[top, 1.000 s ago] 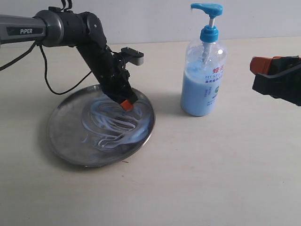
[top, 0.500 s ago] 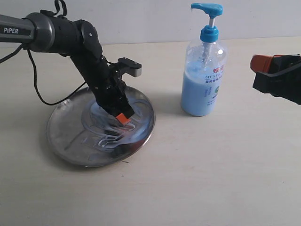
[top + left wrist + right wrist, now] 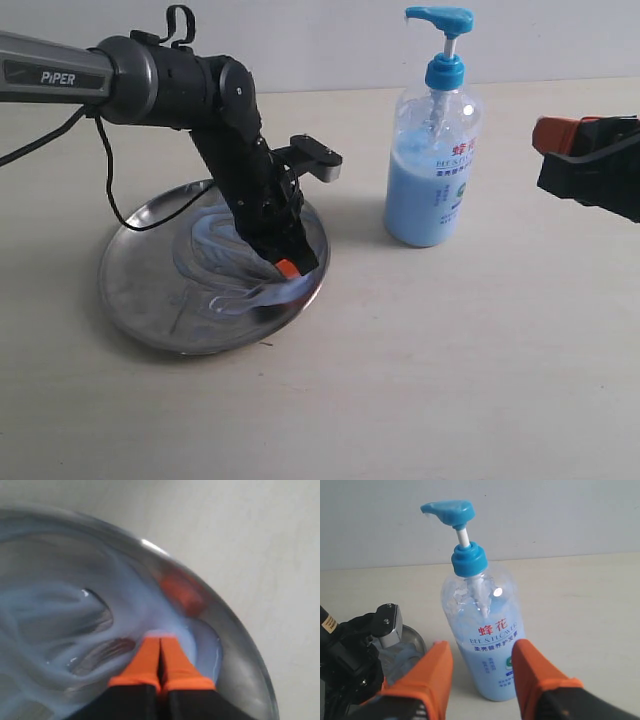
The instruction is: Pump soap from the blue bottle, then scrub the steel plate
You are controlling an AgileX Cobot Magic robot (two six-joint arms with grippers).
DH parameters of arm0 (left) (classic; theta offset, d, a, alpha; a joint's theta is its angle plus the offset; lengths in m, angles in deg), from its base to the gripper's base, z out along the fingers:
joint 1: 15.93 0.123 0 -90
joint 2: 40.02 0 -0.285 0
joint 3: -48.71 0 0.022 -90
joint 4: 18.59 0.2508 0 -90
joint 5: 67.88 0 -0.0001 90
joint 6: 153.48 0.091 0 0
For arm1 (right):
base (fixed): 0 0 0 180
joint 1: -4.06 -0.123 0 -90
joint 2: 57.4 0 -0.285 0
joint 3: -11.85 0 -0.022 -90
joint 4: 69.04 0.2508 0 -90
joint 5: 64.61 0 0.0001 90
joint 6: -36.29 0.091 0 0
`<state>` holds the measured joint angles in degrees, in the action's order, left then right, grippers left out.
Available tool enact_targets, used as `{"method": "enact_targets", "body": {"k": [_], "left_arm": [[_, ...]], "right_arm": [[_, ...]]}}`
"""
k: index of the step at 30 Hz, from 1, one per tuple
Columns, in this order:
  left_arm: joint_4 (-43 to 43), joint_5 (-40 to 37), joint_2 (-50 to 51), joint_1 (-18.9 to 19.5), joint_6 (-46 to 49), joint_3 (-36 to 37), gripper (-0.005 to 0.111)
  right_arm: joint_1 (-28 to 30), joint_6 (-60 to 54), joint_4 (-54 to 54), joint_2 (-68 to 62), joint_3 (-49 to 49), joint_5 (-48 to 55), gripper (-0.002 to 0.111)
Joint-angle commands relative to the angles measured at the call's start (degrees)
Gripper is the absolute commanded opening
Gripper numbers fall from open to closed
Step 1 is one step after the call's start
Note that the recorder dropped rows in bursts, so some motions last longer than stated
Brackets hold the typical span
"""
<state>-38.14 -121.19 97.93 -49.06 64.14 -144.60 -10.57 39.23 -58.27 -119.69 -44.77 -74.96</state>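
Scrubbing step, itemised for you, every place given from the steel plate (image 3: 130, 300).

- Left gripper (image 3: 287, 268): your working tool. Orange fingers pressed together, holding nothing, tips down in the soap (image 3: 225, 262) just inside the plate's rim on the bottle side.
- Soap: pale blue swirls across the plate's middle. The side away from the bottle is mostly bare metal.
- Blue bottle (image 3: 432, 190): upright, off the plate, near its rim.
- Right gripper (image 3: 552, 158): fingers spread, empty, beyond the bottle, well apart from the plate.
- Bearing, as I judge it: your unscrubbed metal lies back across the plate's centre, away from the bottle. The left arm is nearer.
- Change: half a second ago the tips sat nearer the plate's centre, and they have since swept out to the rim.
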Motion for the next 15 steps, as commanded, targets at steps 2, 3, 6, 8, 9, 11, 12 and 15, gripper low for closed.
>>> {"method": "enact_targets", "body": {"k": [2, 3, 6, 8, 9, 11, 12, 15], "left_arm": [[5.3, 3.2, 2.5, 1.5, -0.7, 0.7, 0.0], [5.3, 3.5, 2.5, 1.7, -0.7, 0.3, 0.0], [5.3, 3.6, 3.2, 2.1, -0.8, -1.9, 0.0], [5.3, 3.1, 4.4, 2.4, -1.6, -3.6, 0.0], [5.4, 2.8, 4.8, 2.6, -1.9, -4.2, 0.0], [5.4, 2.0, 6.2, 2.9, -1.9, -5.7, 0.0], [5.4, 1.4, 6.8, 3.2, -2.0, -6.3, 0.0], [5.5, 0.9, 8.4, 4.0, -2.1, -7.7, 0.0]], "right_arm": [[0.0, -0.3, -0.4, 0.4, -0.2, -0.1, 0.04], [0.0, -0.3, -0.4, 0.4, -0.2, -0.1, 0.04], [0.0, -0.3, -0.4, 0.4, -0.2, -0.1, 0.04], [0.0, -0.3, -0.4, 0.4, -0.2, -0.1, 0.04], [0.0, -0.3, -0.4, 0.4, -0.2, -0.1, 0.04], [0.0, -0.3, -0.4, 0.4, -0.2, 0.0, 0.04], [0.0, -0.3, -0.4, 0.4, -0.2, 0.0, 0.04], [0.0, -0.3, -0.4, 0.4, -0.2, 0.0, 0.04]]}}
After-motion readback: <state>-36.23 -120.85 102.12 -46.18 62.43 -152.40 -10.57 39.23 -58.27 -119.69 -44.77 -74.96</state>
